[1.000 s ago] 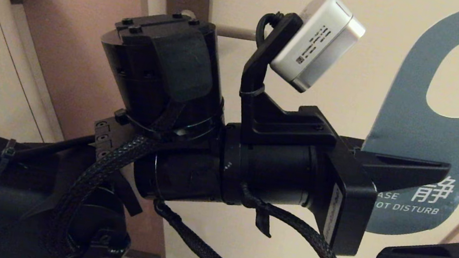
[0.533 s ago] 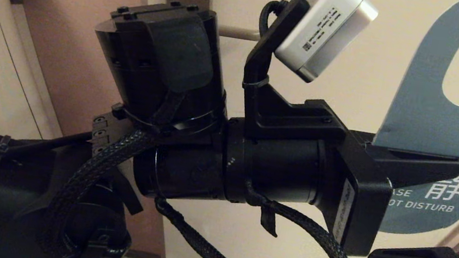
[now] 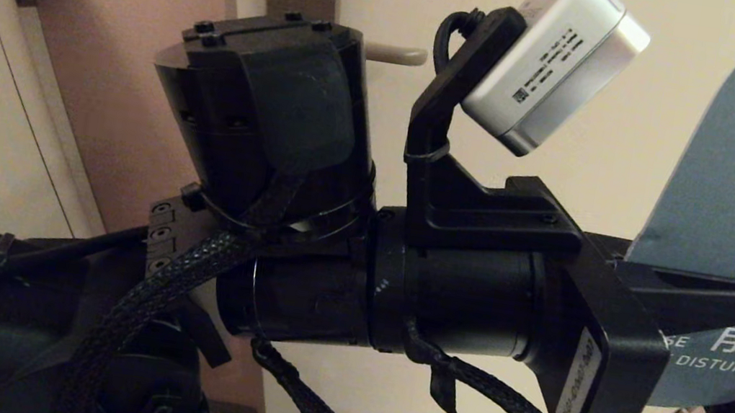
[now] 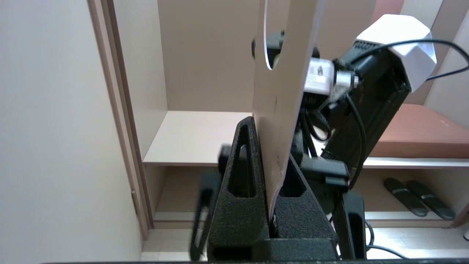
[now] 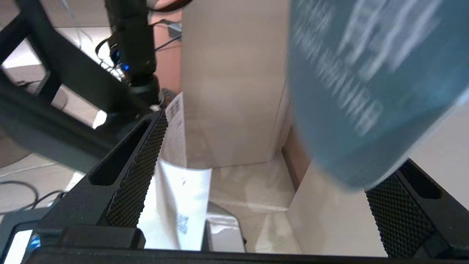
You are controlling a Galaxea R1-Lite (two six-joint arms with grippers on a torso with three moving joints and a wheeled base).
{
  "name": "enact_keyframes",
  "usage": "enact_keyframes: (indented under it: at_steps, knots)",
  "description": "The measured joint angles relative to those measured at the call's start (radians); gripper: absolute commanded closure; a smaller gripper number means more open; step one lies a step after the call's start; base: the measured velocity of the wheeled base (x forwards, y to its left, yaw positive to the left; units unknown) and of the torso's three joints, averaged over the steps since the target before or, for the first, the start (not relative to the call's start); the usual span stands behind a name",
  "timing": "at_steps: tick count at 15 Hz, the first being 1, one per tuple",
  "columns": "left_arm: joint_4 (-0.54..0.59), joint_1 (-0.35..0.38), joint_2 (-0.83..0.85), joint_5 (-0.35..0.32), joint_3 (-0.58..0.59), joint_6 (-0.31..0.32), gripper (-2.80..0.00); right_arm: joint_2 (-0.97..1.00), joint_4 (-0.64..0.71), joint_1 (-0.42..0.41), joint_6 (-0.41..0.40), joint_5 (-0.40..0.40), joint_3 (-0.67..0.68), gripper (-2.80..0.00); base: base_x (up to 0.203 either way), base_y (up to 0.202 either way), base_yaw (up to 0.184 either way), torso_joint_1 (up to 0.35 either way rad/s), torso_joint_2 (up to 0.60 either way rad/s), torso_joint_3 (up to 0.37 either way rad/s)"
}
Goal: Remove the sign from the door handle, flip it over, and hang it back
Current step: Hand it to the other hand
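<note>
Left gripper [image 4: 271,205] fingers clamped on sign [image 3: 723,216], blue face out, cut off at right edge, off door handle [image 3: 397,55], mostly hidden behind arm. Right gripper [image 5: 263,183] fingers wide, blurred.

Lettering on the sign [image 3: 717,208] — blue face

White character "静" above "DISTURB", with "SE" cut off to the left by a black finger; blurred beyond reading in the right wrist view. Small print on the wrist camera [image 3: 556,67] and on the flange label [image 3: 576,383] — too fine to read.
</note>
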Motion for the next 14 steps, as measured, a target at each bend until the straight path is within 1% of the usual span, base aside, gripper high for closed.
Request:
enact_keyframes:
  at_steps: [9, 14]
  knots:
    - [0.0, -0.036, 0.009, -0.003, 0.01, 0.006, 0.0, 0.005, 0.0, 0.0, 0.0, -0.001, -0.056, -2.8, 0.0, 0.0, 0.0, 0.0, 0.0, 0.0]
    - [0.001, -0.036, 0.009, -0.008, 0.029, 0.012, 0.0, -0.008, 0.001, 0.002, -0.002, -0.003, -0.032, -2.8, 0.0, 0.0, 0.0, 0.0, 0.0, 0.0]
